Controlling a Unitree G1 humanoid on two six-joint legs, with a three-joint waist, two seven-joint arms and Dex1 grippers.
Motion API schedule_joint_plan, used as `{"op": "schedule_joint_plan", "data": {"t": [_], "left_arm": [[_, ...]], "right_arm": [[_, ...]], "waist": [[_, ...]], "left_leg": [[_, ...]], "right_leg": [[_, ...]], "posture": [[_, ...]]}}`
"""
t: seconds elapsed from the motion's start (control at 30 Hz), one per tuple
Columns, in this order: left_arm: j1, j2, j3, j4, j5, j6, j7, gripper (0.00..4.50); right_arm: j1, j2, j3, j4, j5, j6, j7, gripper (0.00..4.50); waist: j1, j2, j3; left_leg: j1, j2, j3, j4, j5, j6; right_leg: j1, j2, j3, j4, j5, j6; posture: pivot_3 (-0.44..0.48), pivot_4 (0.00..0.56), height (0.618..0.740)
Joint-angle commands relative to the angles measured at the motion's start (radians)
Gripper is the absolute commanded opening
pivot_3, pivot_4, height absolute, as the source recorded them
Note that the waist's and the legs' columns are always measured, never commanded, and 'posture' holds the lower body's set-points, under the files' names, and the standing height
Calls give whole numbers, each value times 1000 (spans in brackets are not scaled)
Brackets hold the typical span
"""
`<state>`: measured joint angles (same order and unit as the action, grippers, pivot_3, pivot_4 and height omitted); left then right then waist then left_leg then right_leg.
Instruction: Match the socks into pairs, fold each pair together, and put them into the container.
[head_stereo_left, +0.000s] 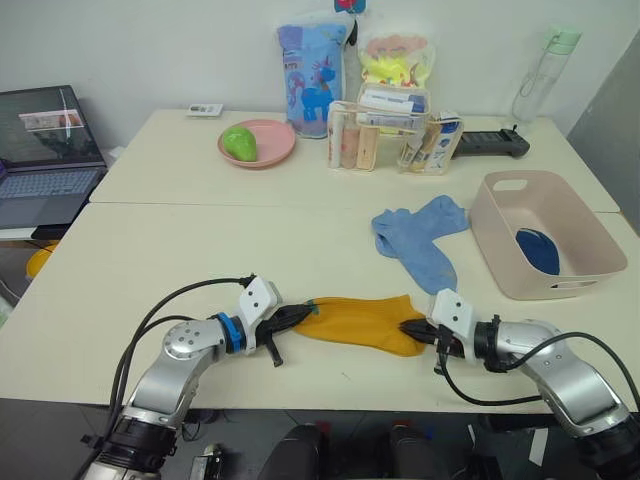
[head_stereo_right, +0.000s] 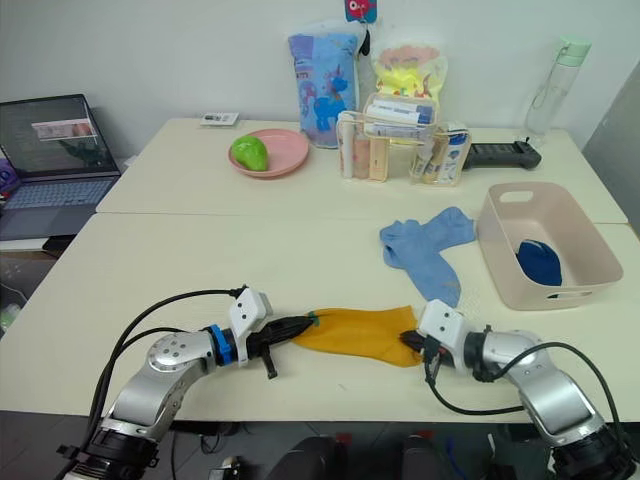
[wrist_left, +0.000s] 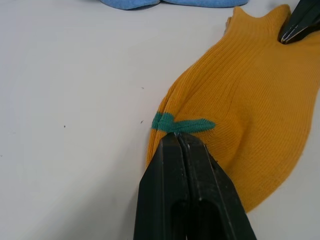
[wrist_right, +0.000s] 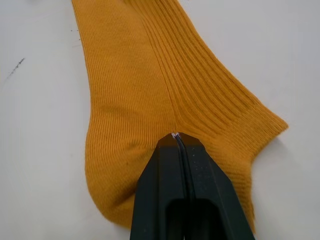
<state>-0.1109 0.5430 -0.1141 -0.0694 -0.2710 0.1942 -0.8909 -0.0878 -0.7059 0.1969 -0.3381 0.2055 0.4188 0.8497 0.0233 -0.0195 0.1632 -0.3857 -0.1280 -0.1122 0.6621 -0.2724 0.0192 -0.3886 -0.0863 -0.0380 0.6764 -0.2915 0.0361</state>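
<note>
- Yellow socks: how many are stacked here cannot be told; they lie flat at the near surface edge.
- Left tool is clamped on their green-trimmed end, right tool on the other.
- Two light blue socks lie beside the container.
- One navy sock lies inside.

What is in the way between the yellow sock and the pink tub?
The blue socks lie on the table between the yellow sock and the pink tub, a bit off the straight line. Both claws, left and right, pinch the yellow sock's ends, so lifting it over should clear them.
</note>
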Motion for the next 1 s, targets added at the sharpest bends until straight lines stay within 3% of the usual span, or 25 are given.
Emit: {"op": "schedule_joint_plan", "data": {"t": [0.03,0.23,0.47,0.63,0.9,1.0], "left_arm": [[-1,8,18,-76,-39,-9,-35,11],[-41,10,-8,-97,-29,26,-45,11],[-46,67,-84,-20,112,-34,-61,11],[-60,52,-66,-6,109,-39,-38,11],[-78,2,2,-96,-30,45,-32,11],[-78,0,31,-122,-67,67,-28,0]], "right_arm": [[-9,18,-49,-75,68,12,12,0],[-24,51,3,-69,54,21,2,0],[29,-10,54,-53,-36,-17,16,0],[78,-54,-17,-78,-5,-13,25,0],[91,12,-198,-160,196,158,-38,0],[107,9,-225,-150,204,191,-60,883]], "waist": [[0,0,0],[0,0,0],[0,0,0],[1,0,0],[1,0,0],[1,0,0]], "left_leg": [[0,0,0,0,0,0],[0,0,0,0,0,0],[0,0,0,0,0,0],[1,0,0,0,0,0],[0,0,0,0,0,0],[0,0,0,0,0,0]], "right_leg": [[0,0,0,0,0,0],[0,0,0,0,0,0],[0,0,0,0,0,0],[1,0,0,-1,0,0],[0,0,0,0,0,0],[0,0,0,0,0,0]], "posture": [[0,150,740],[0,150,740],[0,150,740],[0,150,740],[0,150,740],[0,150,740]]}}
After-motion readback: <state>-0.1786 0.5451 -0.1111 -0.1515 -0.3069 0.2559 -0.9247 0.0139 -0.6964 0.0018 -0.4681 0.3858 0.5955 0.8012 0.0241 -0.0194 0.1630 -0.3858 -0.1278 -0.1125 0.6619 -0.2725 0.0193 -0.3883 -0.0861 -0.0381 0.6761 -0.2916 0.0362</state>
